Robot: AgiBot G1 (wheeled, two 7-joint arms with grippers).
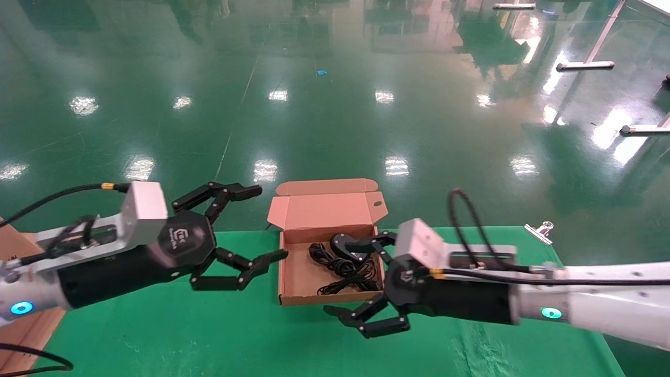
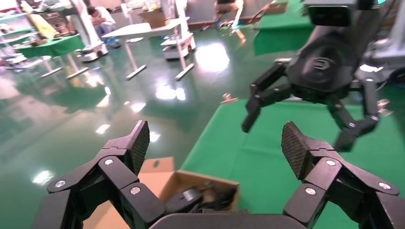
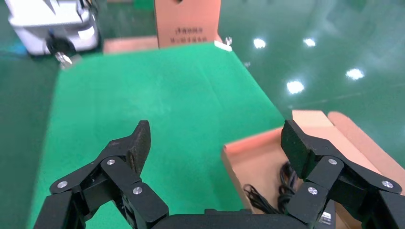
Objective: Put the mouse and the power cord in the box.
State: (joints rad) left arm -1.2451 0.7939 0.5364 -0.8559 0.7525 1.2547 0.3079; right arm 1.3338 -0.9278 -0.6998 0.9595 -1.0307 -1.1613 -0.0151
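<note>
The box stands open near the far edge of the green table, its lid tilted back. The power cord lies inside as a black loopy bundle, also seen from the right wrist. A rounded black shape at the box's right side looks like the mouse; the right gripper's upper finger partly covers it. The left wrist view shows that shape inside the box. My right gripper is open and straddles the box's near right corner. My left gripper hangs open just left of the box, holding nothing.
A larger printed carton stands at the table's left edge, and the right wrist view shows it too. A metal clip lies at the far right corner. The green cloth spreads in front of the box.
</note>
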